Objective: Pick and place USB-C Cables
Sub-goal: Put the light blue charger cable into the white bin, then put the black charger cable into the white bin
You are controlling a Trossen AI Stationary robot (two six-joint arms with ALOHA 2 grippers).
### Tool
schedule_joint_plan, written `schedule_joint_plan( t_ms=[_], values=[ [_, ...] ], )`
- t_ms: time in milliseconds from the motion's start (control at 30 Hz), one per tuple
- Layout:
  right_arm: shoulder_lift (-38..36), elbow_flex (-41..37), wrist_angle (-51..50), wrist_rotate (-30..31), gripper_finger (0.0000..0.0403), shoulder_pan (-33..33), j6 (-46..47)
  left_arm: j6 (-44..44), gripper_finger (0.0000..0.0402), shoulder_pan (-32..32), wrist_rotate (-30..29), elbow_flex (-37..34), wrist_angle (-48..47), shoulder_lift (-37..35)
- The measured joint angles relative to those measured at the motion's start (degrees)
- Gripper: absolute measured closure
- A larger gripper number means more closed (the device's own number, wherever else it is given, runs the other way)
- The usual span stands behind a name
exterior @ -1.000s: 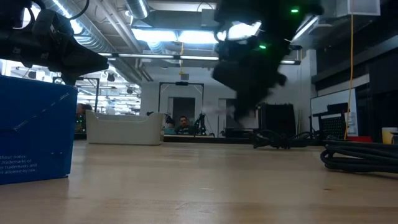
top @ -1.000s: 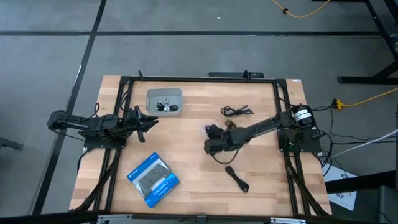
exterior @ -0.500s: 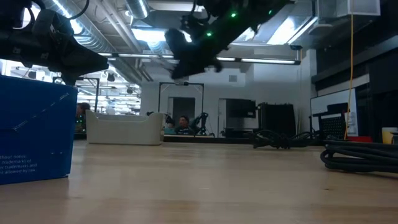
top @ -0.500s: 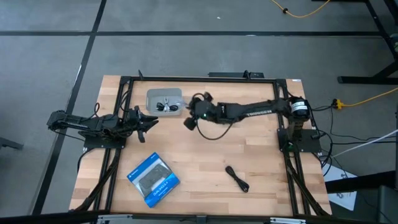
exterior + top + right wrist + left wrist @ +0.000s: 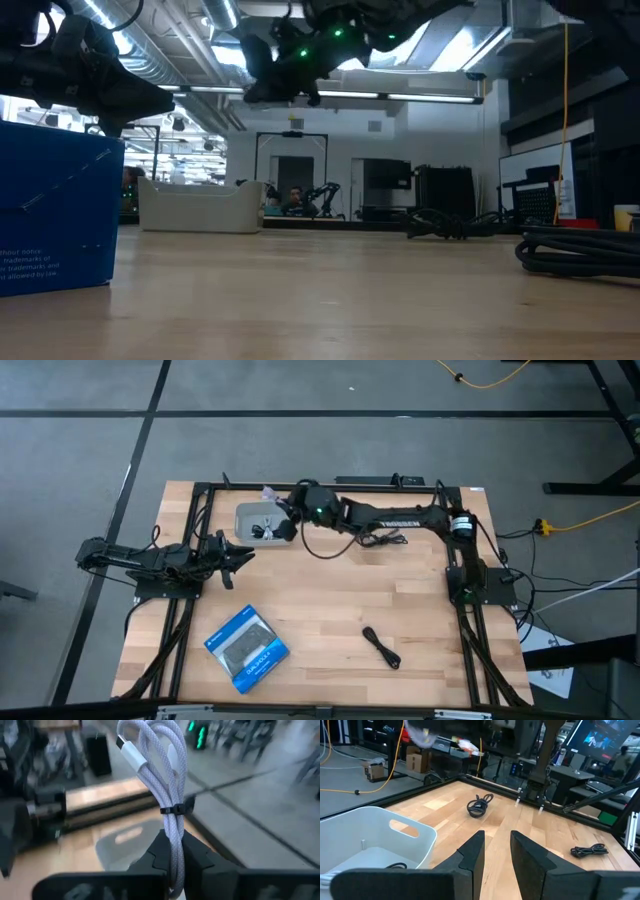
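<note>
My right gripper [image 5: 278, 503] hangs high over the far right rim of the white bin [image 5: 262, 518] and is shut on a whitish-silver braided USB-C cable [image 5: 167, 775], tied in a short bundle. The low view shows this gripper [image 5: 268, 80] well above the bin [image 5: 200, 206]. Another cable [image 5: 266, 531] lies inside the bin. The thin black coil [image 5: 381, 540] and the stubby black bundle [image 5: 381, 646] lie on the wood. My left gripper [image 5: 243, 554] waits open, just to the near left of the bin. My right gripper pinches the whitish-silver cable bundle between its two fingers at one end, just below its black tie [image 5: 173, 810]. The bundle stands out past the fingertips, its white plug [image 5: 131, 752] at the free end. It is lifted clear of the table and the bin.
A blue-and-black flat box [image 5: 247, 648] lies near the table's near left edge. A black frame rail [image 5: 320, 486] runs along the far edge behind the bin. A yellow cable [image 5: 590, 515] trails on the floor to the right. Bare wood lies between the box and the stubby bundle.
My right gripper has swung from the middle of the table up and toward the far left, ending over the bin's far right rim. It stayed shut, and the whitish cable rode along with it. The arm has stretched out along the far edge.
</note>
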Motion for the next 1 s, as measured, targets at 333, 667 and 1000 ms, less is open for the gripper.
schedule_joint_plan(
  t_ms=[333,667,1000],
  values=[
    [10.71,13.97,-18.97,-3.69,0.0383,-1.58,1.49,-0.02,0.0315,0.00,0.03,0.00,0.00,0.02],
    [14.74,17.85,-18.55,-5.40,0.0336,-1.89,1.92,-0.05,0.0315,0.00,0.03,0.00,0.00,0.01],
    [14.74,17.92,-16.22,-8.63,0.0254,-2.80,2.65,-0.50,0.0315,0.00,0.03,0.00,0.00,0.01]
  ],
)
